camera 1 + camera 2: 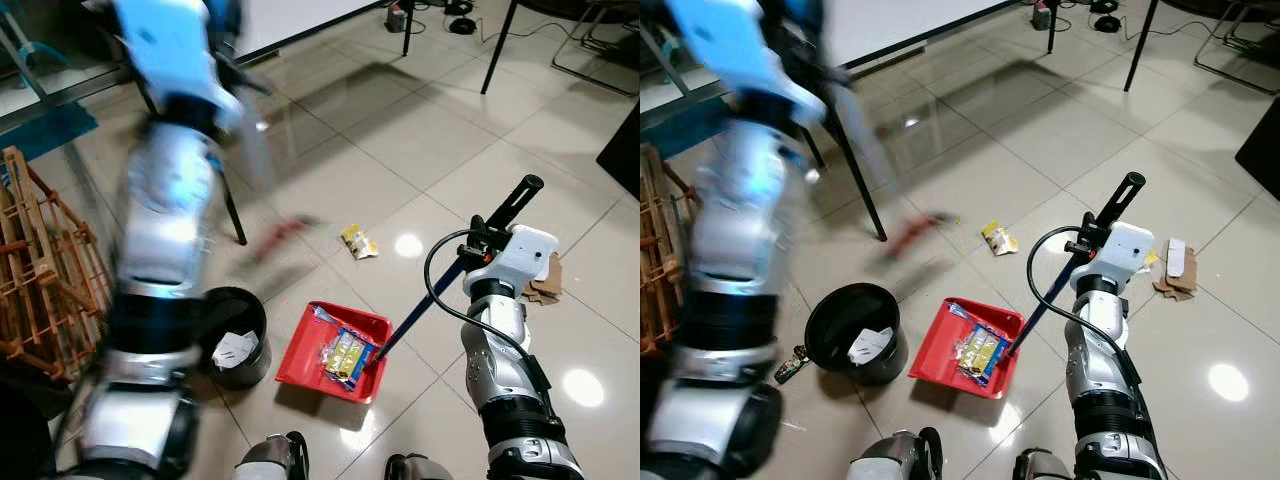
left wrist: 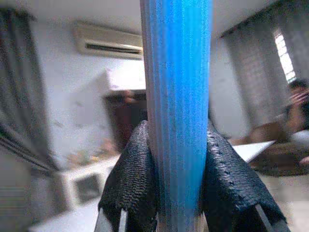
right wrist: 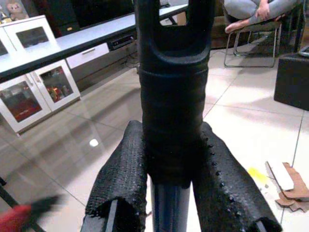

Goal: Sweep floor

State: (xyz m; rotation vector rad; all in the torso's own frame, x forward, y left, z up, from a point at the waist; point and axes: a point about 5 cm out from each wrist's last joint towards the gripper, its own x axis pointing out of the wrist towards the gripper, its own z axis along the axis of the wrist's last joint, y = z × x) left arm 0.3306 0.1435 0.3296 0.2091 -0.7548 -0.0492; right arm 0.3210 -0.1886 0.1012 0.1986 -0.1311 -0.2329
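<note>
My left gripper (image 2: 178, 159) is shut on a blue broom handle (image 2: 177, 96); that arm is raised high on the left and blurred. The broom's red head (image 1: 283, 236) is a smear low over the tiles. My right gripper (image 3: 169, 159) is shut on the black grip of the dustpan handle (image 1: 505, 210), whose dark shaft slants down to the red dustpan (image 1: 300, 360) on the floor. Snack wrappers (image 1: 342, 354) lie in the pan. A yellow wrapper (image 1: 358, 241) lies on the tiles beyond it.
A black bin (image 1: 235, 335) holding crumpled paper stands left of the dustpan. A wooden rack (image 1: 50, 270) is at the far left, a black table leg (image 1: 234, 215) behind the bin. Cardboard scraps (image 1: 545, 280) lie on the right. A seated person (image 3: 251, 9) is across the room.
</note>
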